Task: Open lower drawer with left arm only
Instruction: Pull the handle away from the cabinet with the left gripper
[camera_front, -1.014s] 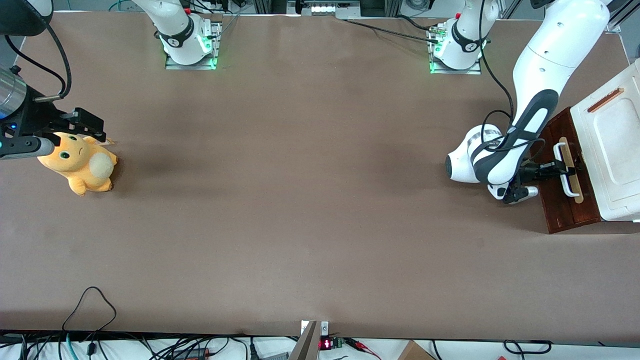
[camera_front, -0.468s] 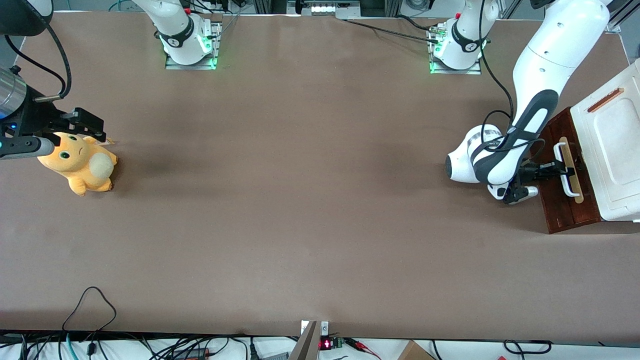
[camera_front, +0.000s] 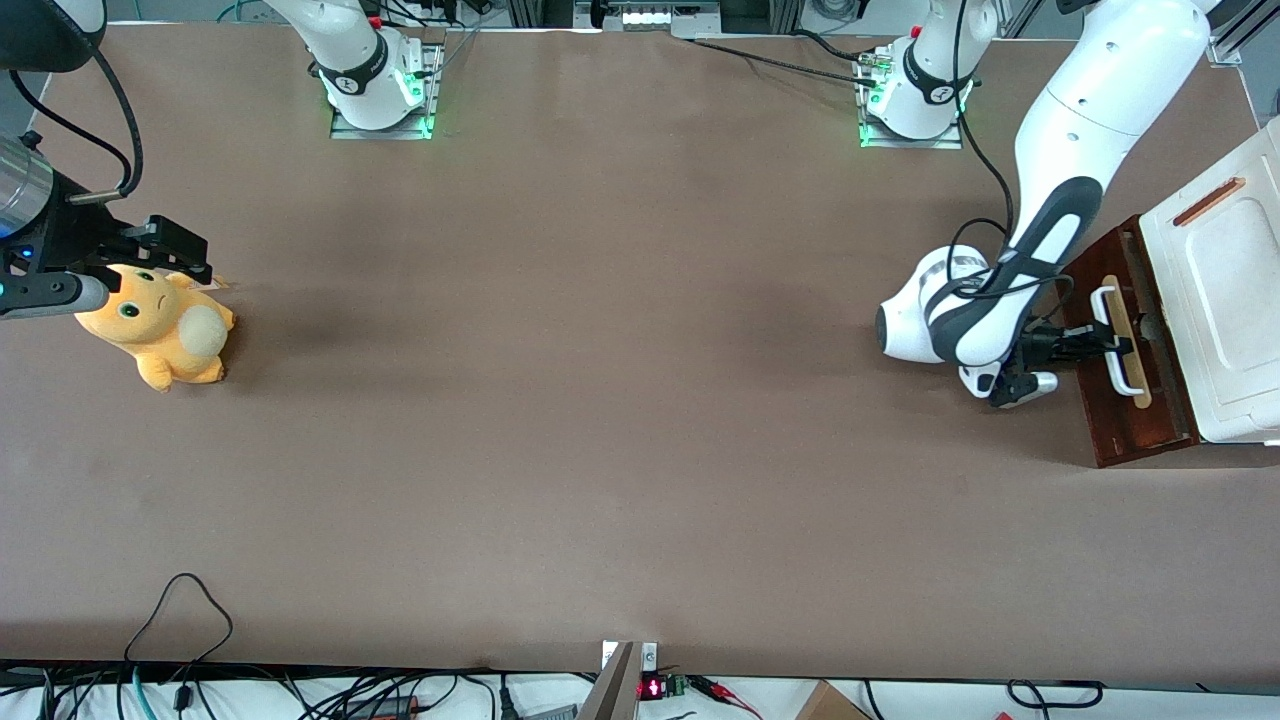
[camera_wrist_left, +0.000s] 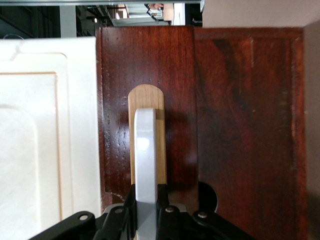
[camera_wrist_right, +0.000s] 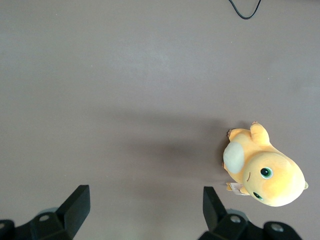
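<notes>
The lower drawer (camera_front: 1120, 410) has a dark red-brown front with a white loop handle (camera_front: 1107, 322) on a pale tan strip (camera_front: 1135, 385). It stands at the working arm's end of the table, pulled slightly out from under the white moulded panel (camera_front: 1220, 290). The left arm's gripper (camera_front: 1100, 343) is in front of the drawer, shut on the handle. In the left wrist view the black fingers (camera_wrist_left: 162, 196) of the gripper (camera_wrist_left: 146, 197) press both sides of the handle (camera_wrist_left: 146, 150), over the tan strip (camera_wrist_left: 146, 97) and the drawer front (camera_wrist_left: 240, 125).
An orange plush toy (camera_front: 160, 335) lies at the parked arm's end of the table and also shows in the right wrist view (camera_wrist_right: 262, 172). Two arm bases (camera_front: 380, 85) (camera_front: 915, 90) stand farthest from the front camera. A black cable loop (camera_front: 180, 610) lies near the closest edge.
The left arm has drawn back toward the parked arm's end with the handle held. The drawer front has slid out a little from under the white panel.
</notes>
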